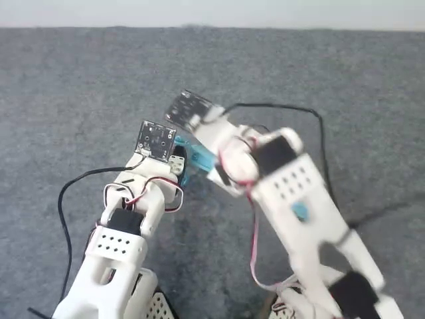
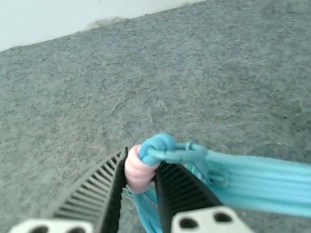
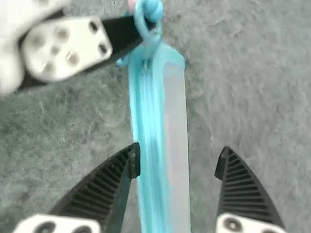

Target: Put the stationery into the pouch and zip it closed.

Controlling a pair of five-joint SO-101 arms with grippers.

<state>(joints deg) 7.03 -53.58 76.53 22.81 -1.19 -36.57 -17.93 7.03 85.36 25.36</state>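
Note:
A light blue pouch [image 3: 163, 145] is held up above the grey carpet, its zip line running along it. At its end, a blue cord loop [image 2: 158, 145] carries a pink bead pull [image 2: 136, 171]. My left gripper [image 2: 141, 177] is shut on that bead, and from the right wrist it appears as black fingers [image 3: 121, 30] at the pouch's tip. My right gripper [image 3: 179, 156] stands open over the pouch body, one finger touching the zip-side edge and the other apart from it. From above, the pouch [image 1: 198, 159] peeks out between both wrists.
Grey carpet [image 1: 80, 86] covers the whole table, with a pale wall along the far edge. A black cable [image 1: 292, 109] loops behind the right arm, and another [image 1: 66, 199] trails beside the left arm.

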